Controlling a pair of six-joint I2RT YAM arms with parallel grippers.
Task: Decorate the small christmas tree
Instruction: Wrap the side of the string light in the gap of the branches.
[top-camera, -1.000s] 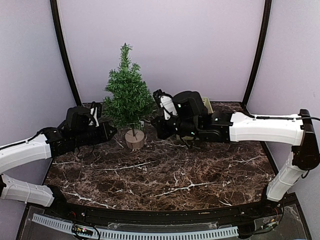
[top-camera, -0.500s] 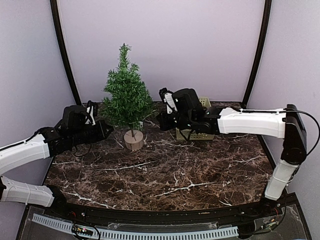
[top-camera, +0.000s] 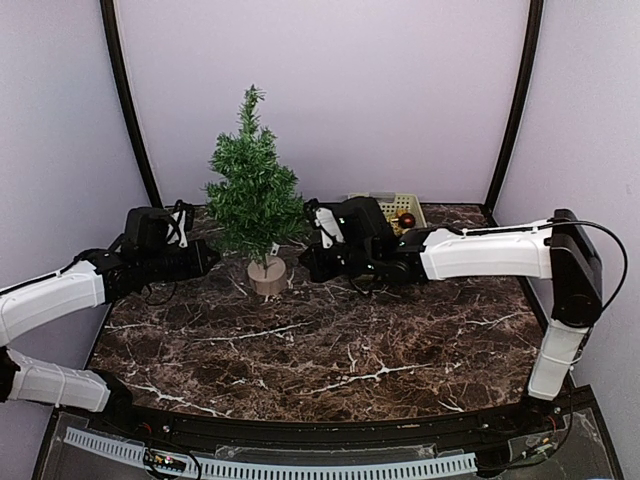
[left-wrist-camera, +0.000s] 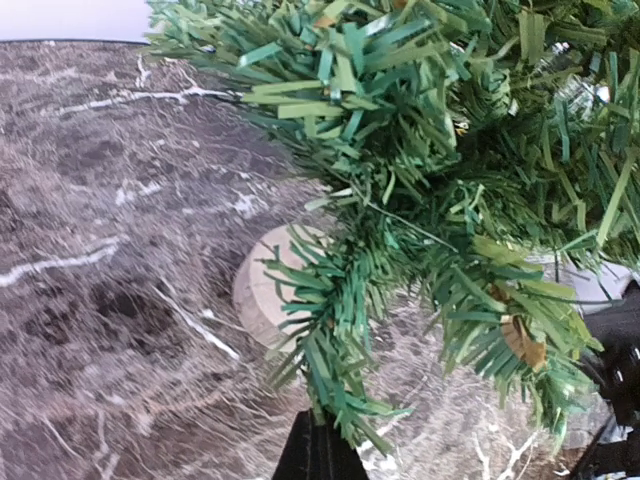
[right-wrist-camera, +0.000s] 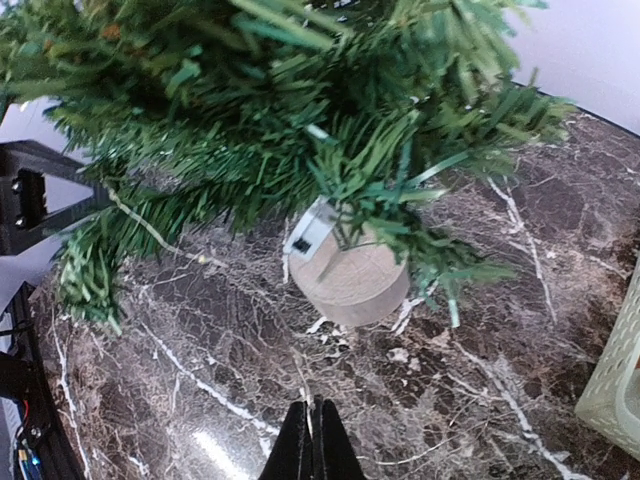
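Observation:
The small christmas tree (top-camera: 252, 190) stands upright at the back left on its round tan base (top-camera: 267, 277). My left gripper (top-camera: 208, 257) is at its left side, low down; in the left wrist view the gripper (left-wrist-camera: 318, 450) is shut on a lower branch tip (left-wrist-camera: 345, 380) of the tree (left-wrist-camera: 450, 150). My right gripper (top-camera: 303, 262) is just right of the base. In the right wrist view it (right-wrist-camera: 312, 440) is shut on a thin wire (right-wrist-camera: 305, 385) that runs towards the tree (right-wrist-camera: 250, 100). More wire (right-wrist-camera: 150, 230) hangs among the lower branches. A small white tag (right-wrist-camera: 308, 232) hangs above the base (right-wrist-camera: 350, 285).
A pale plastic basket (top-camera: 375, 198) stands at the back, behind the right arm, with a red bauble (top-camera: 407, 219) in it. Its corner shows in the right wrist view (right-wrist-camera: 615, 380). Purple walls close in the back and both sides of the brown marble table (top-camera: 330, 350).
My right gripper has come down from beside the tree's middle branches to about a hand's length above the table next to the base, uncovering the basket. The left arm has shifted slightly back and stays at the tree's left.

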